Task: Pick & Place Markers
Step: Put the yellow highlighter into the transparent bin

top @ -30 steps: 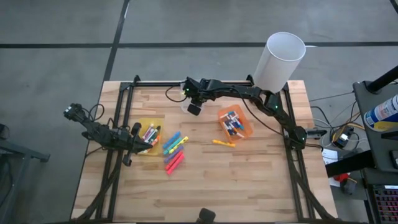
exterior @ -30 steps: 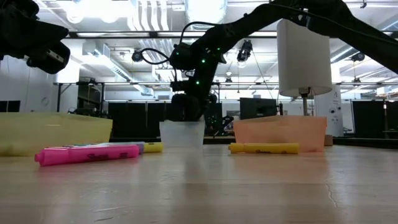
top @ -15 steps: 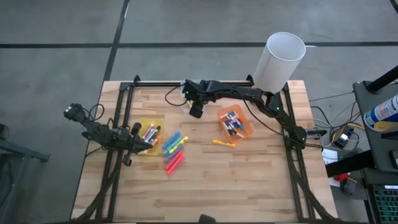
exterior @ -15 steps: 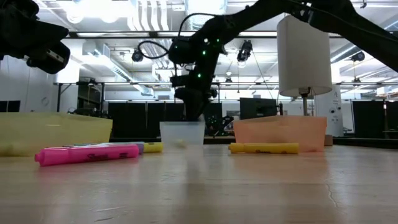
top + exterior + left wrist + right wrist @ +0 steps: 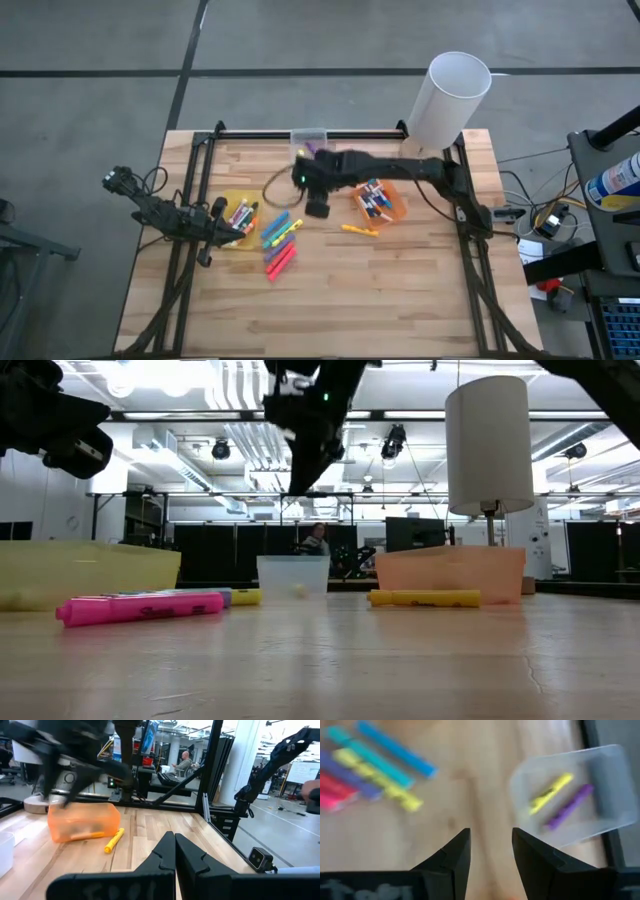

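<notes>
Several highlighters (image 5: 280,240) in blue, yellow, purple and pink lie side by side on the table; the right wrist view shows them too (image 5: 375,765). One yellow marker (image 5: 358,230) lies alone near the orange bin (image 5: 398,208). My right gripper (image 5: 318,207) hangs open above the table between the clear bin (image 5: 308,138) and the highlighters, with nothing between its fingers (image 5: 491,845). In the clear bin (image 5: 600,785) lie a yellow marker (image 5: 550,794) and a purple marker (image 5: 568,806). My left gripper (image 5: 222,230) waits shut by the yellow bin (image 5: 232,198).
The orange bin and the yellow bin hold several markers. A tall white cylinder (image 5: 452,95) stands at the far right corner. A black frame (image 5: 190,200) runs along the table's left, far and right sides. Bare wood lies toward the near edge.
My right gripper has risen from over the clear bin and swung toward the table's near edge, ending above the wood beside the highlighters. In the low view a small yellow marker end now shows inside the clear bin where none showed a second ago.
</notes>
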Tool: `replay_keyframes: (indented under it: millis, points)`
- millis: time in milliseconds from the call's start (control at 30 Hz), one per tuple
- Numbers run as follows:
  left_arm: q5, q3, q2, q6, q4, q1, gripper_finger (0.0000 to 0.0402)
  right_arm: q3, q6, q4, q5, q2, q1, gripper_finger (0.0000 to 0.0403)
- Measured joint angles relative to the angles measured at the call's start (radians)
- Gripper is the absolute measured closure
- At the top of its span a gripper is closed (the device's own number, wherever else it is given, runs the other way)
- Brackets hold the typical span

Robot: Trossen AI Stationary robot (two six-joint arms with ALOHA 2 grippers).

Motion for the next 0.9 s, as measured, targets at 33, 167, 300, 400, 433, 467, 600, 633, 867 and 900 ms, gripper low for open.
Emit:
replay_keyframes:
  millis: [33, 167, 300, 400, 433, 467, 600, 633, 867, 900]
  points:
    - [0.0, 0.0, 0.0, 0.0, 0.0, 0.0, 0.0402, 0.0, 0.011, -0.02, 0.0, -0.003, 0.022, 0.0266]
    - [0.0, 0.0, 0.0, 0.0, 0.0, 0.0, 0.0402, -0.001, 0.061, -0.096, 0.0, -0.004, 0.1, 0.0267]
    - [0.0, 0.0, 0.0, 0.0, 0.0, 0.0, 0.0402, -0.014, 0.095, -0.145, 0.0, -0.006, 0.159, 0.0272]
    - [0.0, 0.0, 0.0, 0.0, 0.0, 0.0, 0.0402, -0.038, 0.123, -0.166, 0.0, -0.006, 0.188, 0.0277]
    - [0.0, 0.0, 0.0, 0.0, 0.0, 0.0, 0.0402, -0.052, 0.131, -0.169, 0.0, -0.006, 0.195, 0.0279]
    - [0.0, 0.0, 0.0, 0.0, 0.0, 0.0, 0.0402, -0.067, 0.136, -0.168, 0.0, -0.006, 0.203, 0.028]
    - [0.0, 0.0, 0.0, 0.0, 0.0, 0.0, 0.0402, -0.144, 0.143, -0.162, 0.0, -0.006, 0.22, 0.0282]
    - [0.0, 0.0, 0.0, 0.0, 0.0, 0.0, 0.0401, -0.163, 0.148, -0.161, 0.0, -0.006, 0.22, 0.0282]
    - [0.0, 0.0, 0.0, 0.0, 0.0, 0.0, 0.0402, -0.305, 0.168, -0.143, 0.001, -0.006, 0.201, 0.0278]
    - [0.0, 0.0, 0.0, 0.0, 0.0, 0.0, 0.0402, -0.323, 0.168, -0.134, 0.0, -0.006, 0.196, 0.0279]
